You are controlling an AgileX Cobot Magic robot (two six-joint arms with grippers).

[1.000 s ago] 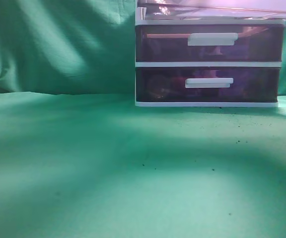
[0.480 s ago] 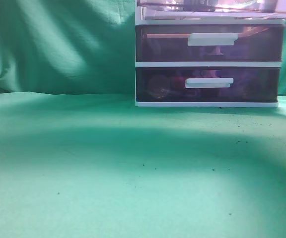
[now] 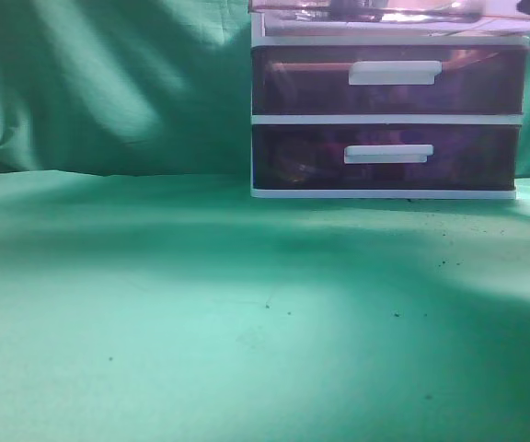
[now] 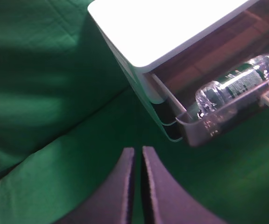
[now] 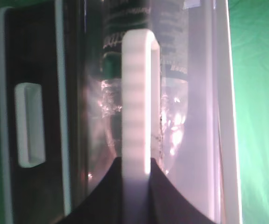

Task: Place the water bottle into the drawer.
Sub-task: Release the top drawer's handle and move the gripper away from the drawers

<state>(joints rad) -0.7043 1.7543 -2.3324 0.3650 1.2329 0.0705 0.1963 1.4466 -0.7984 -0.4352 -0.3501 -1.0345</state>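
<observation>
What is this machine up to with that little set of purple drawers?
A clear plastic water bottle already lies on its side inside the pulled-out top dark purple see-through drawer of the white-framed drawer unit. The right gripper is right at that drawer's white bar handle, its fingers either side of it, probably to push the drawer shut. The left gripper hangs nearby over the green cloth, fingers nearly together, holding nothing.
</observation>
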